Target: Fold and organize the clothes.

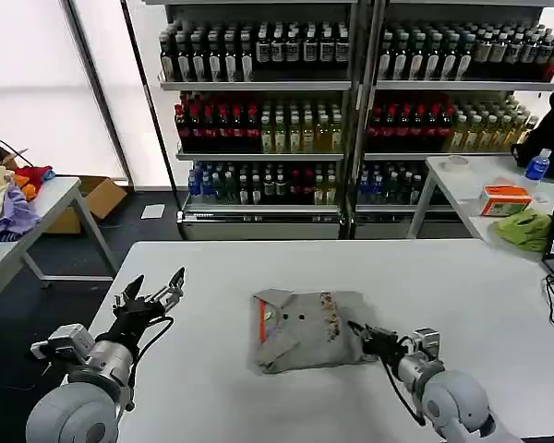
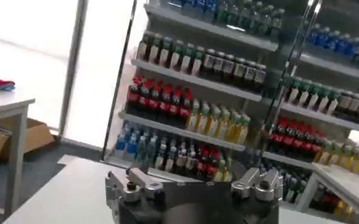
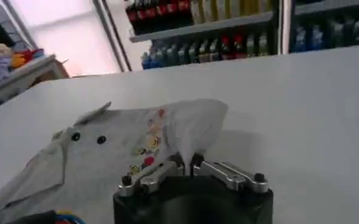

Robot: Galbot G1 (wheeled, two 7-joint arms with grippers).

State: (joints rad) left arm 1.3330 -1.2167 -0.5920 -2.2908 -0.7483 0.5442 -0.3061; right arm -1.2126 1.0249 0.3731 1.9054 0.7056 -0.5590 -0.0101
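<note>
Low in the frame, right gripper point(image 1: 360, 329) pinches the shirt point(image 1: 305, 328) edge; lift evenly while left gripper point(image 1: 152, 297), fingers wide, waits.

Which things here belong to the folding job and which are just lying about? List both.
Job:
- grey shirt, partly folded on the white table
- right end effector, shut on the shirt's edge
- left end effector, open, raised above the table

Lying about:
- bottle shelves
- coloured fabrics on the side table
- lime-green cloth
- orange box

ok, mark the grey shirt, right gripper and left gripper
grey shirt point(image 1: 305, 330), head view, middle of the folded body.
right gripper point(image 1: 358, 331), head view, fingertips at the shirt's edge.
left gripper point(image 1: 155, 293), head view, between open fingers.
</note>
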